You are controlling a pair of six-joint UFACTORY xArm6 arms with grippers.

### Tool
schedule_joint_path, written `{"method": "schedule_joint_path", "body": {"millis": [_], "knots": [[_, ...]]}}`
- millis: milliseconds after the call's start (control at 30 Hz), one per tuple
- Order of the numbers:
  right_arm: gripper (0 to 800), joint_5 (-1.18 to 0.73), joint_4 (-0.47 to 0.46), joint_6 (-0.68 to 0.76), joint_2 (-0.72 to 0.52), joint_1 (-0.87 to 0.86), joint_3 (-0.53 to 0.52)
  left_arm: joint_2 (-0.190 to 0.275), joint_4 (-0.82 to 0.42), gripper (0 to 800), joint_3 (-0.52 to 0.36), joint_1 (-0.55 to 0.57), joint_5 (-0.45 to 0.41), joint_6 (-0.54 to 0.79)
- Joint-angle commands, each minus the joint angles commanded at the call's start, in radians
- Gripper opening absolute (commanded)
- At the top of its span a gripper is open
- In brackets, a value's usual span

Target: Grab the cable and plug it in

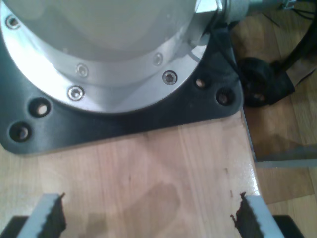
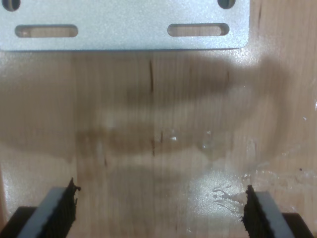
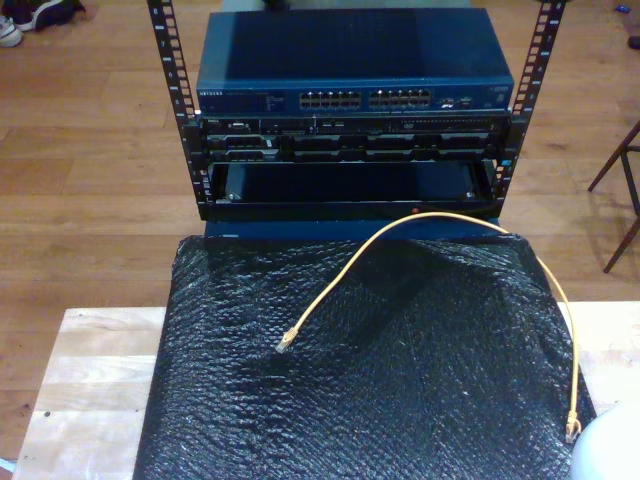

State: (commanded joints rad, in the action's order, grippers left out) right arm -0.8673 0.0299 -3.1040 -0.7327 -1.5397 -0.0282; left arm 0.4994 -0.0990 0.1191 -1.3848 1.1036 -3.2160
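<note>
First claw: my first claw (image 1: 146,213) stood wide, holding nothing, its toothed fingertips (image 1: 51,214) over bare wooden bench (image 1: 148,163) beside a round metal arm base (image 1: 99,54) on a black mounting plate (image 1: 124,121).
Second claw: my second claw (image 2: 161,210) was likewise spread wide and held nothing, above bare wood just short of a slotted metal plate (image 2: 124,22).
Why so placed: both looked parked near their mounts, well apart from the work, so I judge the reach had not begun.
Rack: an open rack (image 3: 350,110) stood at the far end in the exterior view, a blue network switch (image 3: 355,60) with rows of ports on top, presumably the target.
Mat: a black bubbled mat (image 3: 360,370) covered the bench before it, likely as padding.
Cable: the yellow cable (image 3: 400,230) lay loose on the mat in an arch, one plug (image 3: 285,342) near the mat's middle, the other (image 3: 573,432) by the exterior view's right edge.
Hard to tell: which port was meant could not be made out; a pale rounded shape (image 3: 610,450) cut off at the exterior view's lower right corner was unidentifiable.
</note>
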Motion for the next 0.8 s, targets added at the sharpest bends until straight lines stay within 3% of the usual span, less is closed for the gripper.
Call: {"method": "schedule_joint_path", "body": {"millis": [800], "knots": [[800, 0.0, 0.0, 0.0, 0.0, 0.0, 0.0, 0.002, 0.0, 800, 0.0, 0.0, 0.0, 0.0]]}}
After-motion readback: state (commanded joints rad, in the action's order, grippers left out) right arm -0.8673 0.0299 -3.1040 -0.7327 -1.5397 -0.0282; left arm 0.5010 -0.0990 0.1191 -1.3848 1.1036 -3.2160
